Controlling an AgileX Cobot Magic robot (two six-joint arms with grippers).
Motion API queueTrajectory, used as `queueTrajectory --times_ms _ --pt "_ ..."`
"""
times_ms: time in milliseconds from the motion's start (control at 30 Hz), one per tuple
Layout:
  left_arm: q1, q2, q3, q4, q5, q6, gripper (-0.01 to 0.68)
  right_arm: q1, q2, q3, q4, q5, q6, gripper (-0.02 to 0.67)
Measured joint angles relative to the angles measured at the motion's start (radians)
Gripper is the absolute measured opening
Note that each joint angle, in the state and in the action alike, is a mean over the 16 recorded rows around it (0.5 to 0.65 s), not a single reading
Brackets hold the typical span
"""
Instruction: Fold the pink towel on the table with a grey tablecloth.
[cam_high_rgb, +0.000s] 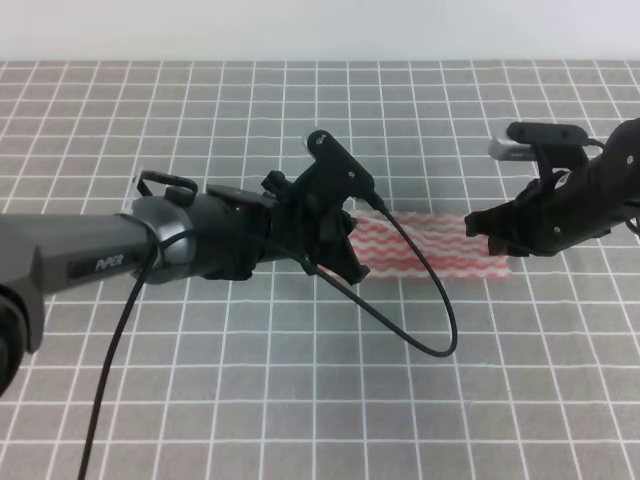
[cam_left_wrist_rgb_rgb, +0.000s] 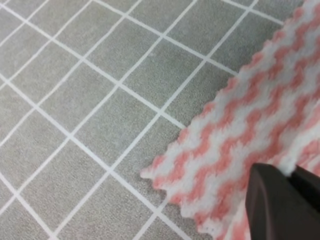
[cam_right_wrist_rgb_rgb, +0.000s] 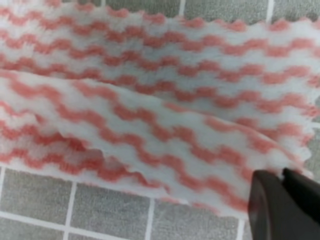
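Pink-and-white wavy-striped thin towel (cam_high_rgb: 430, 245) was stretched between both grippers; left gripper (cam_high_rgb: 345, 262) and right gripper (cam_high_rgb: 497, 240) each pinched an end.

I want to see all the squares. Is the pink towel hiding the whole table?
No. In the high view the pink towel covers only a small patch, and the grey tablecloth with its white grid shows all around it.

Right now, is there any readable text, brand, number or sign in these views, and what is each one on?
"PiPER": white lettering on the dark forearm link of the left arm, in the exterior high view.
The pink towel, the table with a grey tablecloth and the right arm show no writing.
Both wrist views show only cloth and grid lines, no text.
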Motion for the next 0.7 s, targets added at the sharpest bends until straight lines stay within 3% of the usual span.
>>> queueTrajectory --times_ms 333,700 --pt "0.0 0.017 -0.001 0.003 0.007 0.002 0.01 0.0 0.007 0.0 0.009 -0.015 -0.001 -0.015" --pt "0.002 0.027 -0.007 0.008 0.002 0.004 0.163 0.0 0.009 0.0 0.009 -0.033 -0.002 -0.015"
